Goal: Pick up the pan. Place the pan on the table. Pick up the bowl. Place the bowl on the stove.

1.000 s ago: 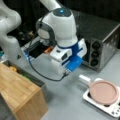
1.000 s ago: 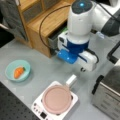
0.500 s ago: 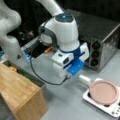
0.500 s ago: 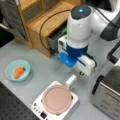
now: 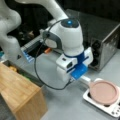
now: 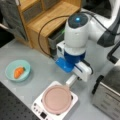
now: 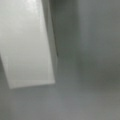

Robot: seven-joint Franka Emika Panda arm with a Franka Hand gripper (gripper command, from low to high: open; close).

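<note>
The pan [image 6: 56,99] sits on the stove [image 6: 71,104], its white handle [image 6: 71,81] pointing up toward the gripper [image 6: 77,78], which hangs low just over that handle; it is not gripping, though whether its fingers stand open, I cannot tell; the bowl [image 6: 17,71] rests on the table [image 6: 37,82], well left of the stove; a toaster oven [image 5: 106,42] stands just behind the stove.

Pinkish-brown pan [image 6: 56,98], teal bowl [image 6: 18,70], white stove [image 6: 40,110], grey table [image 6: 45,72].
</note>
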